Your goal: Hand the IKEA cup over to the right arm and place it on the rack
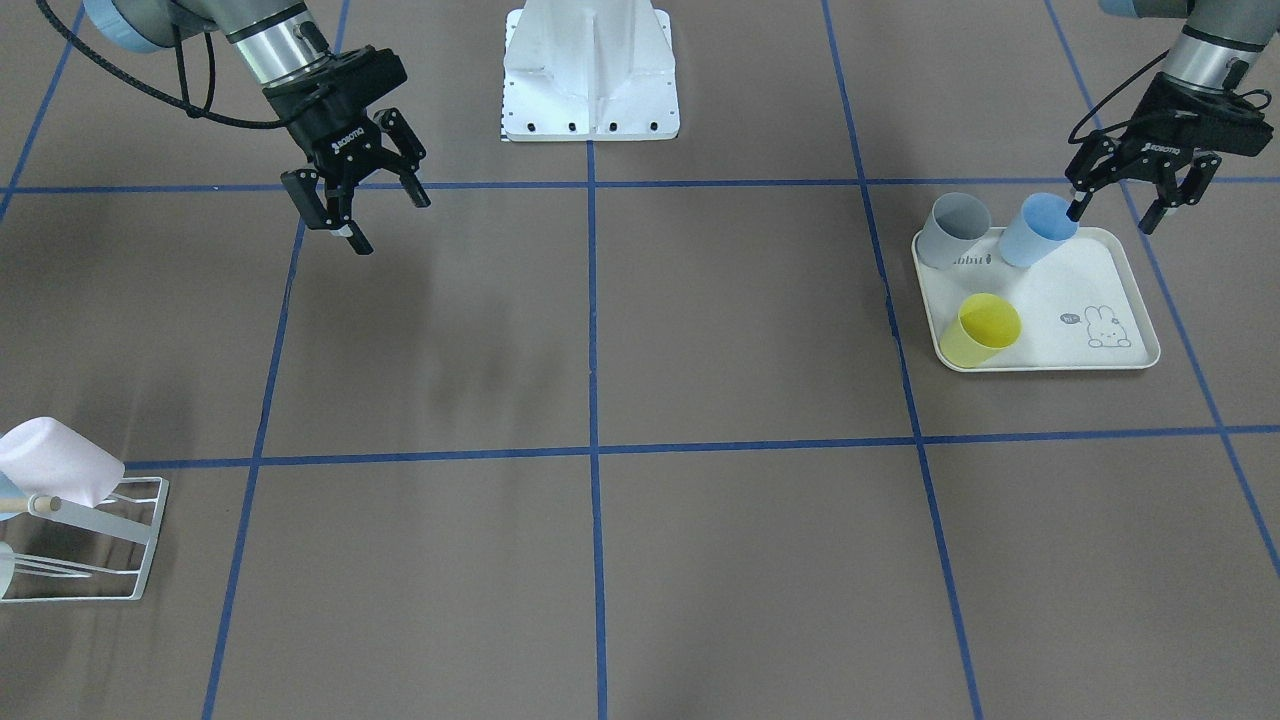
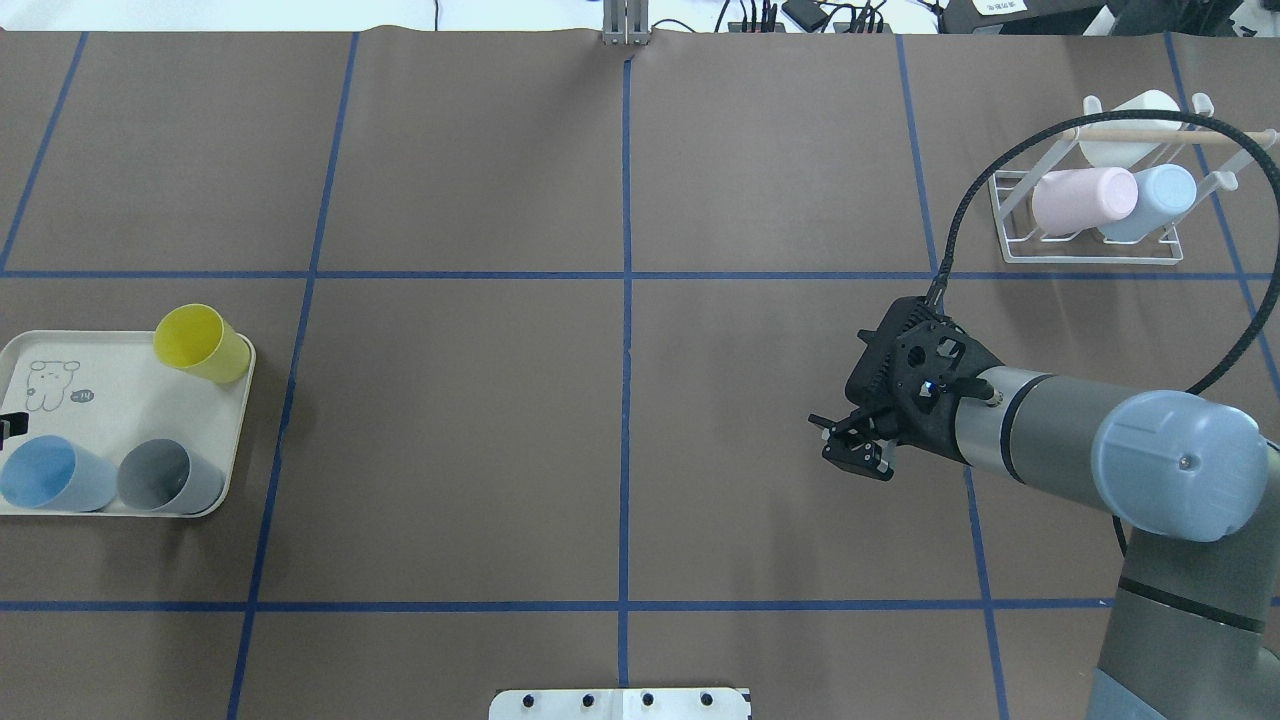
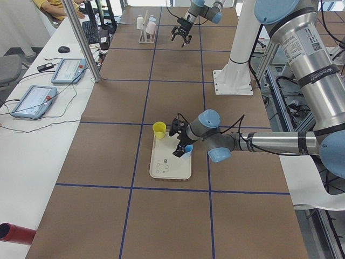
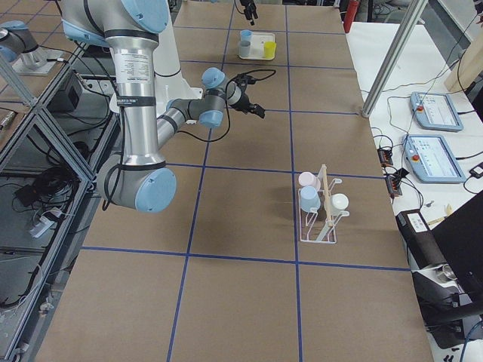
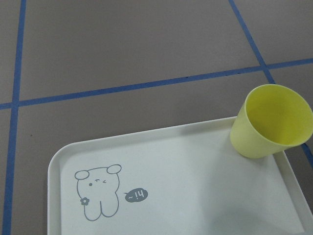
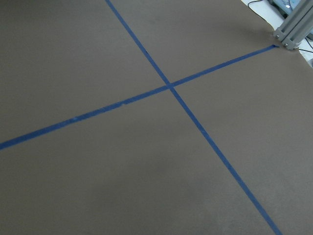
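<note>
Three IKEA cups stand on the cream rabbit-print tray (image 1: 1120, 300): a blue cup (image 1: 1038, 232), a grey cup (image 1: 953, 232) and a yellow cup (image 1: 982, 328). My left gripper (image 1: 1112, 218) hangs open over the tray's back corner. One fingertip is at the blue cup's rim and the other is outside it; whether it touches the cup I cannot tell. The right arm's gripper (image 1: 385, 220) is open and holds nothing, above bare table far from the tray. The white wire rack (image 2: 1090, 250) at the far right holds a pink cup (image 2: 1080, 198), a pale blue cup (image 2: 1152, 203) and a white cup (image 2: 1130, 125).
The robot's white base plate (image 1: 590, 75) sits at the table's middle back. Blue tape lines grid the brown table. The right arm's black cable (image 2: 1080, 135) loops beside its gripper. The left wrist view shows the yellow cup (image 5: 271, 122) and the tray (image 5: 171, 196).
</note>
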{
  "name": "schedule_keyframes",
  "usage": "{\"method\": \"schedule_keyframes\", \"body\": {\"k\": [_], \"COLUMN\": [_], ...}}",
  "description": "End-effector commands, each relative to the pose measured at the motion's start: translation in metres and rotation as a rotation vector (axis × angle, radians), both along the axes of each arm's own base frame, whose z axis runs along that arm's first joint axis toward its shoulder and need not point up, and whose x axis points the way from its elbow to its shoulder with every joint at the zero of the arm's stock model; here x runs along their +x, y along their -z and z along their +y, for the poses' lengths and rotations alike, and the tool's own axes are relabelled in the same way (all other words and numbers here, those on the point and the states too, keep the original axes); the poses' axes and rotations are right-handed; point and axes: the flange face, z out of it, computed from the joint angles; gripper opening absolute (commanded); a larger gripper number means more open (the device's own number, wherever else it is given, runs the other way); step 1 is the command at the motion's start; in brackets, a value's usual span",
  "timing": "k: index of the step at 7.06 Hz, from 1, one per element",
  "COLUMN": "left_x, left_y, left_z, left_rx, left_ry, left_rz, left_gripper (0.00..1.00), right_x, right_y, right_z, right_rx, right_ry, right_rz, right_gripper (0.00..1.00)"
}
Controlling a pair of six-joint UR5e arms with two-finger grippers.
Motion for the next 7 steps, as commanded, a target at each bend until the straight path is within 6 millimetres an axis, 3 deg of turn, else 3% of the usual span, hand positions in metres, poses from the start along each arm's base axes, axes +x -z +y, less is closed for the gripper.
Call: {"method": "schedule_keyframes", "body": {"k": [1,2,4,5,6,7], "left_x": [0.012,0.021,0.027,0.027,0.027,0.026], "left_y": [-0.011,-0.015,-0.016,-0.015,-0.014,-0.014], "left_z": [0.006,0.010,0.014,0.014,0.014,0.015], "left_rx": [-0.011,-0.014,-0.014,-0.014,-0.010,-0.005], "left_ry": [-0.031,-0.052,-0.070,-0.070,-0.071,-0.074], "left_rz": [-0.018,-0.027,-0.029,-0.028,-0.022,-0.016], "left_gripper": [1.00,0.99,0.43,0.22,0.08,0.00], "right_x": [0.000,0.001,-0.001,-0.001,-0.001,-0.002], "right_y": [0.019,0.020,0.018,0.017,0.016,0.016], "right_z": [0.003,0.004,0.003,0.003,0.003,0.003], "right_rx": [-0.042,-0.043,-0.045,-0.047,-0.047,-0.048], "right_ry": [0.005,0.009,0.012,0.012,0.012,0.012], "right_rz": [-0.062,-0.065,-0.062,-0.059,-0.058,-0.057], "right_gripper": [1.00,1.00,1.00,1.00,1.00,1.00]}}
